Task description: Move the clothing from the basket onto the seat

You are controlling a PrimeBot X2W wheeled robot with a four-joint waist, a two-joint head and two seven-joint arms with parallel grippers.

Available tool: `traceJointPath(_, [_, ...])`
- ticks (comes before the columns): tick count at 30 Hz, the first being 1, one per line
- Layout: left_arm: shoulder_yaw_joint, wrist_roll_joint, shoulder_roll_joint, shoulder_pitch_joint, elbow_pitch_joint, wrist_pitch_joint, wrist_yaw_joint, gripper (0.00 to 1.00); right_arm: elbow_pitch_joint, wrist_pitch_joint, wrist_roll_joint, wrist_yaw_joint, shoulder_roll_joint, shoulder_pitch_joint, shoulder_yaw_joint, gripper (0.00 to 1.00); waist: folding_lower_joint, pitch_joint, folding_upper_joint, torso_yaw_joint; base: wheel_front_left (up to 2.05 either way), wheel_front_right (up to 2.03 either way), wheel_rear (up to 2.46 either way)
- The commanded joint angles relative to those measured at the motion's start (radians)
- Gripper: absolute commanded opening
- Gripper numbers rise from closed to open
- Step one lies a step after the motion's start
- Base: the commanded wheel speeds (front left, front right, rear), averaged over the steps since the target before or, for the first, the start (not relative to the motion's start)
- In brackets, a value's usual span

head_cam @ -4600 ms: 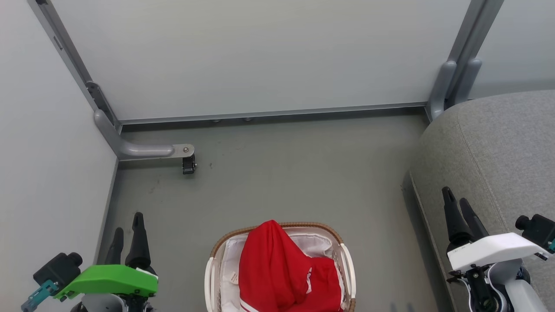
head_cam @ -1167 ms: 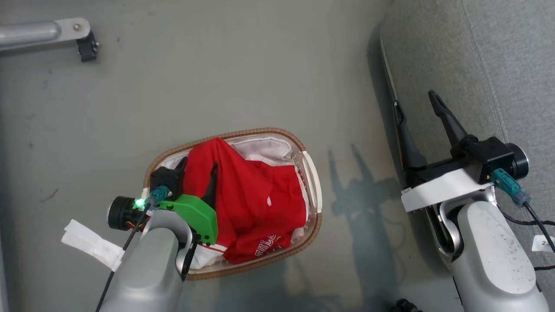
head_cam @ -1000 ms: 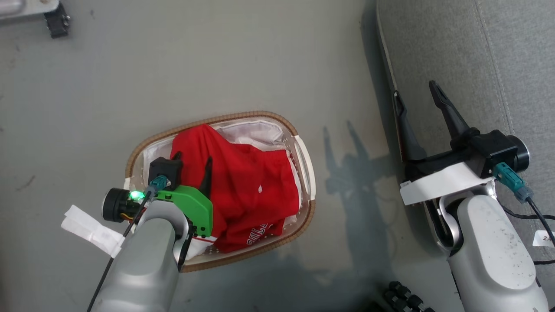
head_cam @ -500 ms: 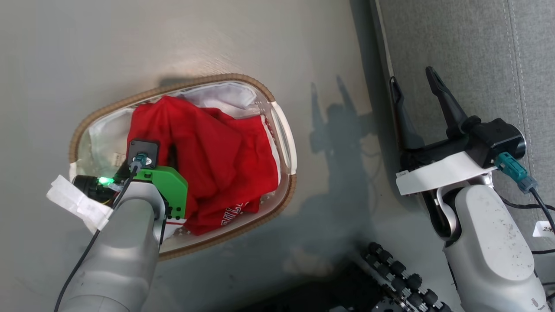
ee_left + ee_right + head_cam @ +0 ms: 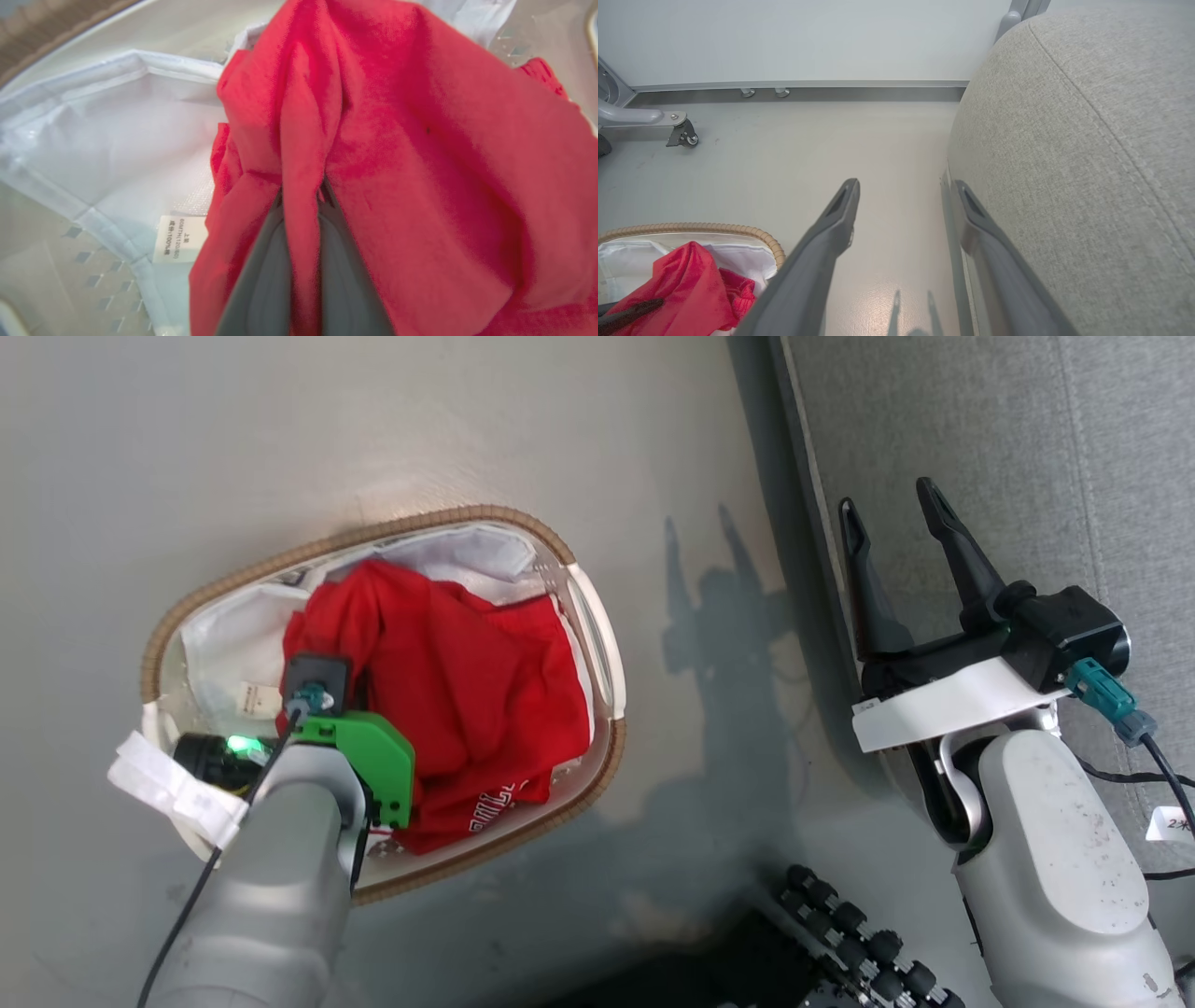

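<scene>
A grey-green floor (image 5: 448, 420) runs back to a pale wall panel (image 5: 784, 37). A metal rail (image 5: 831, 84) lies along the panel's foot, with two small round studs (image 5: 747, 92) just beneath. At the right wrist view's left, a grey frame leg (image 5: 630, 116) ends in a black caster (image 5: 684, 137) on the floor. A grey upright post (image 5: 1011, 19) stands at the panel's right end.

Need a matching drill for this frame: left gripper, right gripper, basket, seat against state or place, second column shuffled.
1. left gripper
2. right gripper
3. basket
4. seat

a. open, at the seat's edge
b. grey, with stitched seams
c. shut on the clothing
d. on the floor, wicker-rimmed

Pairs: 1-c, 2-a, 3-d, 4-b
</scene>
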Motion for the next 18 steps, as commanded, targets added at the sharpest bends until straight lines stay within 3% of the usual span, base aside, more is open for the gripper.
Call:
traceJointPath(1, [-0.001,-0.005,-0.001,0.030,-0.006,-0.008,-0.008,0.00,0.006,-0.005,-0.006,-0.001,-0.002,0.005,-0.004,1.00,-0.0001,-0.069,0.0000,0.025,0.00,0.00,0.00])
traceJointPath(18, [0.028,-0.056,-0.012,0.321,-0.328,-0.007,-0.062,0.00,0.063,-0.005,-0.036,-0.001,-0.003,0.134,-0.040,1.00,-0.0001,-0.421,0.0000,0.140,0.00,0.00,0.00])
